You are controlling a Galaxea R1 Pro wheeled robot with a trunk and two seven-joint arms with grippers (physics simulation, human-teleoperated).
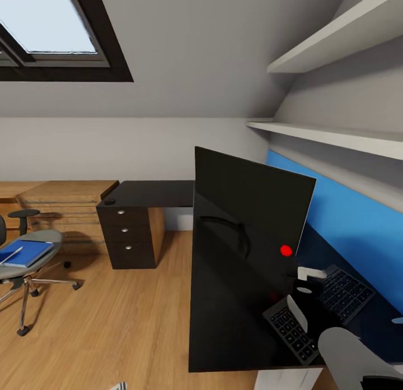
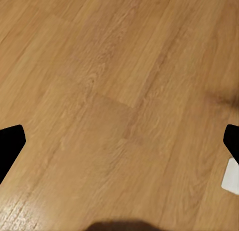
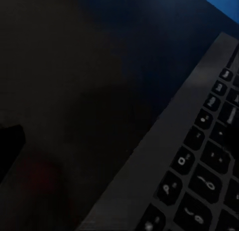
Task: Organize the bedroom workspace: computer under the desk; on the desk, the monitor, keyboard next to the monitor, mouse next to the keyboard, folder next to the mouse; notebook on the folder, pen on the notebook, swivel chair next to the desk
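The monitor (image 1: pixel 246 210) stands upright on the glossy black desk (image 1: pixel 224 334), its red dot at the lower corner. The keyboard (image 1: pixel 322 311) (image 3: pixel 199 171) lies on the desk on the near side of the monitor, stretching toward the blue wall. My right gripper (image 1: pixel 307 293) hovers open just over the keyboard, one black finger (image 3: pixel 10 144) showing above the dark desktop. A small black mouse (image 1: pixel 109 201) sits on the far desk wing above the drawers. The swivel chair (image 1: pixel 33 267) at the left carries the blue folder (image 1: pixel 28 252) with the pen (image 1: pixel 11 254) across it. My left gripper (image 2: pixel 119 141) hangs open over bare floor.
Black drawers (image 1: pixel 126 233) with silver knobs stand under the far desk wing. Light wooden cabinets (image 1: pixel 61 210) line the back wall on the left. Two white shelves (image 1: pixel 336 135) jut out above the desk. Wooden floor (image 1: pixel 123 323) spreads between chair and desk.
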